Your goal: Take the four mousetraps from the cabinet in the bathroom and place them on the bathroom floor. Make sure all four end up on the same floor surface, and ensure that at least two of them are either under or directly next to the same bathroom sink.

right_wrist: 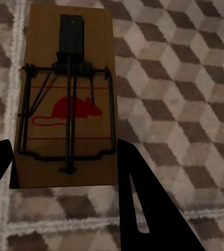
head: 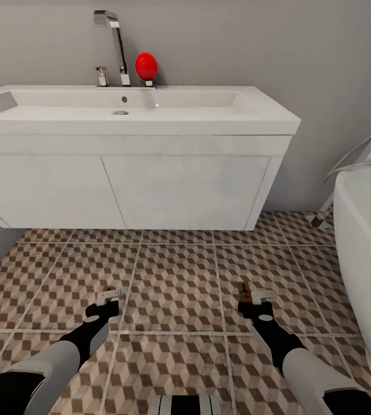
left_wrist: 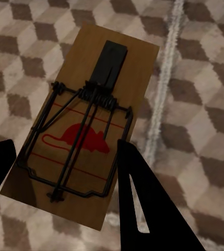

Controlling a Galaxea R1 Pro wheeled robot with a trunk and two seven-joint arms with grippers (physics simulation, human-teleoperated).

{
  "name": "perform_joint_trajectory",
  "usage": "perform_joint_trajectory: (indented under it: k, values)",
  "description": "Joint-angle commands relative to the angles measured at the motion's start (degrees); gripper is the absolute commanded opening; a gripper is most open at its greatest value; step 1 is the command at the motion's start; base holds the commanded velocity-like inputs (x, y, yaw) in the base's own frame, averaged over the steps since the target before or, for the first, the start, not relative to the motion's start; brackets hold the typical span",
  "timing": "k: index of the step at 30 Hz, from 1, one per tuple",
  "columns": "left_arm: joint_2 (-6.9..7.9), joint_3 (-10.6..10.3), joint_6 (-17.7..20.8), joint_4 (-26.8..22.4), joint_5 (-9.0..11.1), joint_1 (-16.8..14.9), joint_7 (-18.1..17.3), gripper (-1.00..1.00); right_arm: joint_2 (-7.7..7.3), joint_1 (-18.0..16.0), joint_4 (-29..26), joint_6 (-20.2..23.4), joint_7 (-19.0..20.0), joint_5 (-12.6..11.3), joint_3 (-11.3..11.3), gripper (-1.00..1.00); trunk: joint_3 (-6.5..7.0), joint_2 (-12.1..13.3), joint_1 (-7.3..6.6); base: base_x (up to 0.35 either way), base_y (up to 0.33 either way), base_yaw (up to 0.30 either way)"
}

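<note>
Two mousetraps clamped lengthwise, one per claw, pointing sinkward.

I see the mousetraps as matt brown wood, dark wire metal springs | sink smooth glossy white, tap polished chrome | bathroom floor matt printed tile, pale grout | end effector fingers matt black.

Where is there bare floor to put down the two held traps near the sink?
Bare tiles of the bathroom floor run between both grippers and the sink, and under its wall-hung cabinet. It is tighter on the right, where the bathtub crowds the right gripper.
</note>
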Motion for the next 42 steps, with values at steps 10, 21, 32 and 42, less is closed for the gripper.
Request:
perform_joint_trajectory:
  k: [10,21,32,42]
  values:
    - [-0.01,-0.5,-0.1,0.1,0.4,0.0,-0.3,-1.0,-0.02,0.0,0.0,0.1,-0.4,0.1,0.4,-1.0,-1.81,-0.1,0.2,0.0,0.0,0.0]
    - [-0.01,-0.5,-0.3,0.0,0.3,0.0,-0.5,-1.0,-0.02,0.0,0.0,0.1,-0.4,0.0,0.4,-1.0,-4.25,-0.3,0.48,0.0,0.0,0.0]
    - [0.01,-0.5,-0.5,0.0,0.3,0.0,-0.5,-1.0,-0.02,0.0,0.0,0.1,-0.3,0.0,0.5,-1.0,-4.47,-0.3,0.5,0.0,0.0,0.0]
    - [-0.12,-0.4,-0.7,0.0,0.5,0.0,0.6,-1.0,0.08,0.0,-0.1,0.0,-0.3,0.0,0.5,-1.0,-4.47,-0.3,0.5,0.0,0.0,0.0]
